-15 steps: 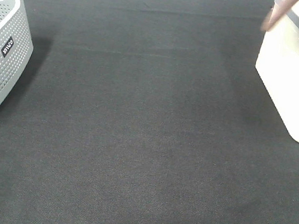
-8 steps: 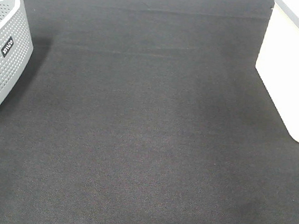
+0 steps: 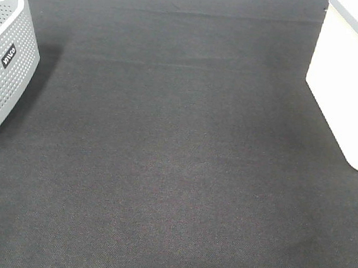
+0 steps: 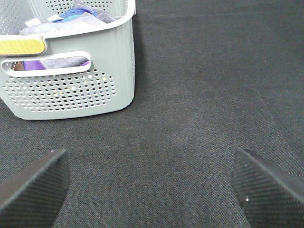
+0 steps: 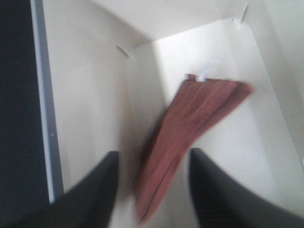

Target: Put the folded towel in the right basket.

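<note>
The folded red-brown towel is inside the white right basket, slanting down along its inner wall; the picture is blurred. My right gripper is open above the basket's inside, with the towel's lower end showing between its dark fingers; I cannot tell if it touches them. My left gripper is open and empty over the black mat, near the grey left basket. In the exterior high view neither gripper nor the towel shows; the white basket stands at the right edge.
The grey perforated basket stands at the left edge and holds several folded cloths. A black mat covers the table between the two baskets.
A pinkish blur at the white basket's rim moved right along the rim and has gone out of the exterior high view. The baskets have not moved.
</note>
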{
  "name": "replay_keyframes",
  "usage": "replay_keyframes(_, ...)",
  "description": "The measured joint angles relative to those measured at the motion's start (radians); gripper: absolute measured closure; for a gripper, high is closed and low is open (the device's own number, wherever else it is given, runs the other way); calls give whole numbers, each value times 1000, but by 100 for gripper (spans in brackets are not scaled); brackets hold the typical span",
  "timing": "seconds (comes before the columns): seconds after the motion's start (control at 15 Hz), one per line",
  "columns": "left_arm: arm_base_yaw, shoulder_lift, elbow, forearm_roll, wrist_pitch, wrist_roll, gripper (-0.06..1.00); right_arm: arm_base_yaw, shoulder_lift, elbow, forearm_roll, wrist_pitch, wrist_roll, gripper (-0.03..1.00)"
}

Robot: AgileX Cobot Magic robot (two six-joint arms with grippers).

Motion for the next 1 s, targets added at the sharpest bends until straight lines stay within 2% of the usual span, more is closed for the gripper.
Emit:
replay_keyframes(0.07, 0, 0, 0, 0, 0, 0, 7, 0, 0, 0, 1, 0, 0, 34)
replay_keyframes(0.2, 0, 0, 0, 0, 0, 0, 7, 0, -8, 0, 27, 1, 0, 26)
replay_keyframes(0.4, 0, 0, 0, 0, 0, 0, 7, 14, -50, 0, 59, 34, 0, 25)
replay_keyframes(0.53, 0, 0, 0, 0, 0, 0, 7, 77, -88, 0, 32, 67, 0, 25)
replay_keyframes(0.73, 0, 0, 0, 0, 0, 0, 7, 217, -145, 0, -22, 135, 8, 25)
replay_keyframes(1.0, 0, 0, 0, 0, 0, 0, 7, 306, -253, 47, -57, 136, 35, 25)
